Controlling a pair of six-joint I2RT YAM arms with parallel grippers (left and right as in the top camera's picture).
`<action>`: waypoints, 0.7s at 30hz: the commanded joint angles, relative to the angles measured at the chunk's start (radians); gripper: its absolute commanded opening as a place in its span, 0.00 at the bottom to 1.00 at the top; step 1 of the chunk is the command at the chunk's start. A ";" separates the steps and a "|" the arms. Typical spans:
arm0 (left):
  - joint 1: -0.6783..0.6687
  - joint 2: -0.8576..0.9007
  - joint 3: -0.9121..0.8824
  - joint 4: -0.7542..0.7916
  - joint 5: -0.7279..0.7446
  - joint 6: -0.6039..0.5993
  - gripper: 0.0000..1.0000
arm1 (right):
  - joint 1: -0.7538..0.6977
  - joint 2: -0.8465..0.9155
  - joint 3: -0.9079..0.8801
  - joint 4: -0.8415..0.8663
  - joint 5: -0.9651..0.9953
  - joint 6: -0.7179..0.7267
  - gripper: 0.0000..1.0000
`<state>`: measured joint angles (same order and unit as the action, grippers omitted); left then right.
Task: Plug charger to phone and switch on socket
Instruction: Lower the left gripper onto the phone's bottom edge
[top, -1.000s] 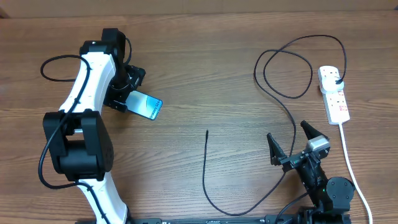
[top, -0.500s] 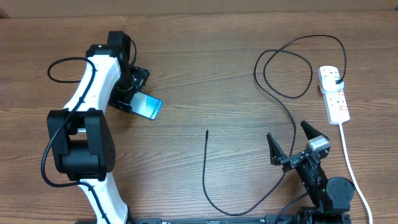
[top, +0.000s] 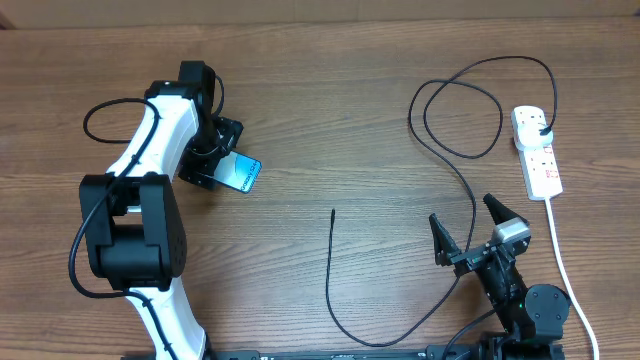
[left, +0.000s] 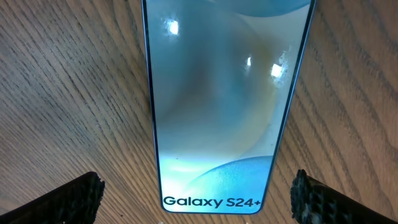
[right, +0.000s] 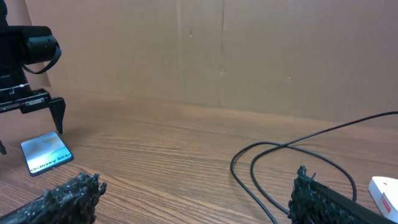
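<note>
The phone (top: 241, 173) lies flat on the wooden table, its blue-teal screen reading "Galaxy S24+" in the left wrist view (left: 217, 106). My left gripper (top: 212, 170) is open, its fingers (left: 199, 198) spread on either side of the phone's near end without touching it. The charger cable (top: 330, 270) loops across the table from its free tip (top: 333, 212) to a black plug in the white socket strip (top: 537, 152). My right gripper (top: 468, 232) is open and empty at the front right; the cable loops (right: 280, 168) lie just ahead of it.
The strip's thick white cord (top: 565, 270) runs down the right side to the front edge. A cardboard wall (right: 249, 50) stands behind the table. The left arm (right: 25, 56) and the phone (right: 45, 153) show at the far left of the right wrist view.
My left gripper has shifted to the right and lower over the phone, now straddling its end. The phone, the cable and the right arm have not moved.
</note>
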<state>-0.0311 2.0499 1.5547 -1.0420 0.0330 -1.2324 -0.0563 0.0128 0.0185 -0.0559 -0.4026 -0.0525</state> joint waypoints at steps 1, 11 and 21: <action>-0.001 0.010 -0.013 0.005 -0.008 -0.035 1.00 | 0.008 -0.010 -0.011 0.001 0.010 0.000 1.00; -0.001 0.067 -0.016 0.008 0.021 -0.073 1.00 | 0.008 -0.010 -0.011 0.001 0.010 0.000 1.00; 0.000 0.086 -0.016 0.030 0.019 -0.073 1.00 | 0.008 -0.010 -0.011 0.001 0.010 0.000 1.00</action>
<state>-0.0311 2.1216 1.5482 -1.0176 0.0528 -1.2842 -0.0563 0.0128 0.0185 -0.0563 -0.4030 -0.0525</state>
